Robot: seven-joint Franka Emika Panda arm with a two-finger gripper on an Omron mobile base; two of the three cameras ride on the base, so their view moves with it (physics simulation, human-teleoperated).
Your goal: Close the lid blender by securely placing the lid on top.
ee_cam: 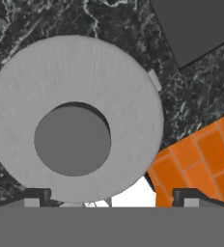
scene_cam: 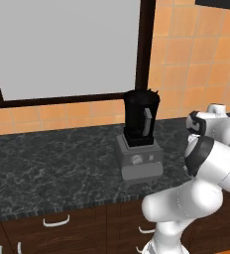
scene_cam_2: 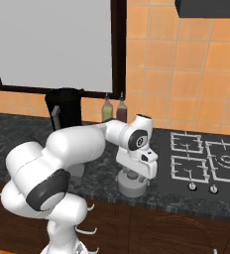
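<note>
The lid [ee_cam: 80, 87] is a round light-grey disc with a raised centre knob [ee_cam: 73, 140], lying flat on the dark marble counter [ee_cam: 17, 19]. My gripper [ee_cam: 111, 198] hangs straight above it, open, its fingertips [ee_cam: 34, 195] spread wide beside the lid's near edge and touching nothing. From the right base view the hand [scene_cam_2: 137, 163] points down over the lid [scene_cam_2: 133, 188] near the counter's front edge. The blender [scene_cam: 139, 134], a black jar on a boxy grey base, stands uncovered to the left; part of its jar [scene_cam_2: 65, 106] rises behind my arm.
A gas hob [scene_cam_2: 206, 158] sits right of the lid. Two bottles [scene_cam_2: 114, 109] stand against the tiled wall. The hob's dark corner lies close to the right of the lid. The counter's front edge [scene_cam_2: 176, 201] runs just before the lid, with orange floor [ee_cam: 205, 159] below.
</note>
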